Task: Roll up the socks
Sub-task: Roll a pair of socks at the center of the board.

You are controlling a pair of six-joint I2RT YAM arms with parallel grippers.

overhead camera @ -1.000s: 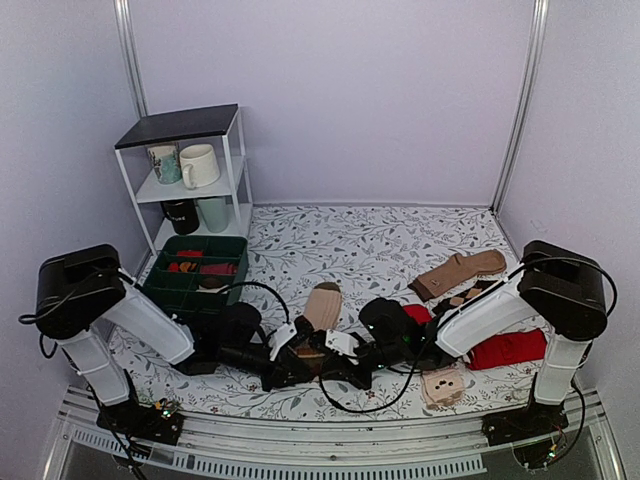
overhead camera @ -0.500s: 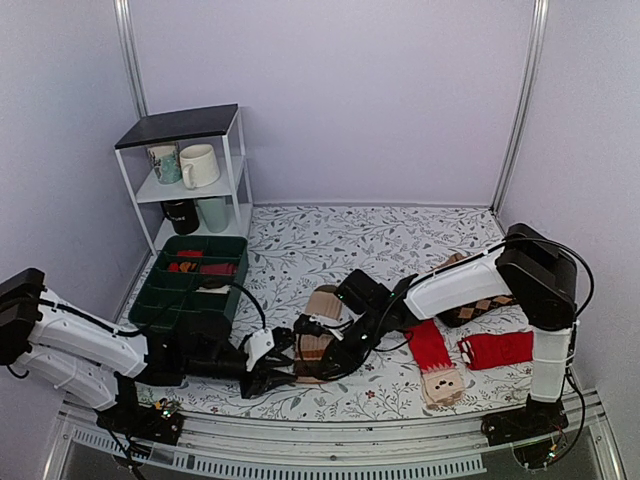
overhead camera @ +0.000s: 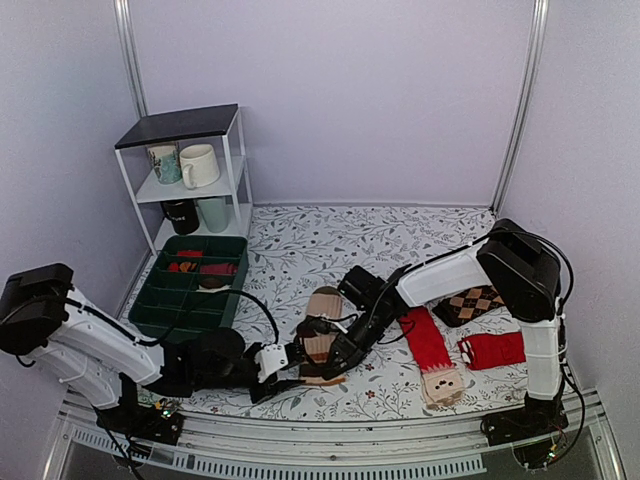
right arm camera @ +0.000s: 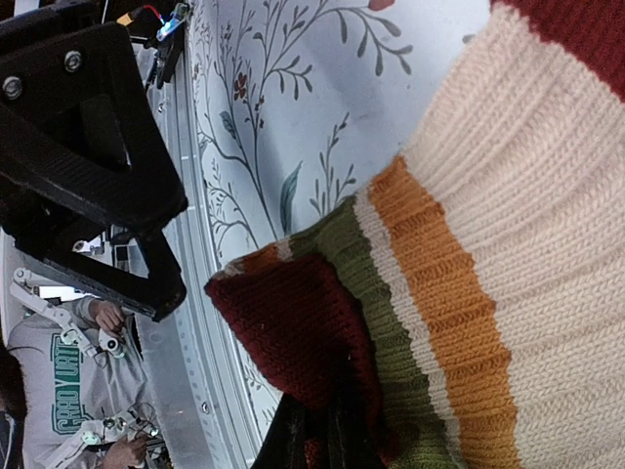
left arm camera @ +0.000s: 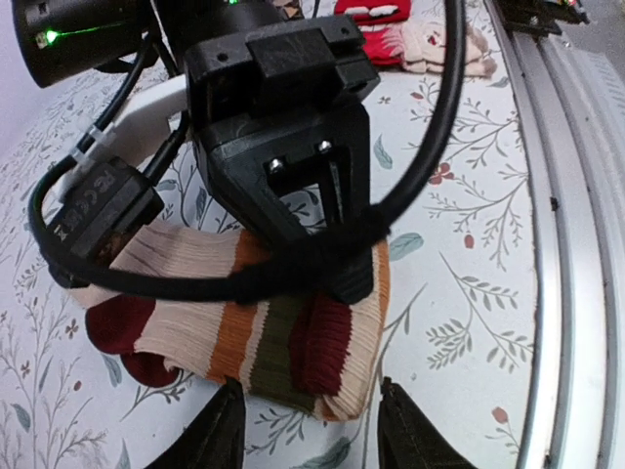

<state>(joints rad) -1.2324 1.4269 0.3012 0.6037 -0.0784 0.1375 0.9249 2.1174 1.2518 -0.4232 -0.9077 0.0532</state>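
The socks lie flat on the bench, near its front edge between the 2 arms, with the striped end toward the rail. The right pincer is clenched on that near end. Its wrist view shows the maroon band doubled over and nipped between the fingers. This looks like the first fold of the roll, held so it cannot spring flat.

The left pincer is released, its 2 fingers parted just short of the fold with nothing between them. Whether a tip brushes the fabric is hard to tell from this angle. It stands low and faces the right one, so it seems placed to take or pin the fold and let the right turn the roll onward.

Most of the length lies unrolled, so the task looks barely begun. The red socks lie just beside on the right, clear of the work.
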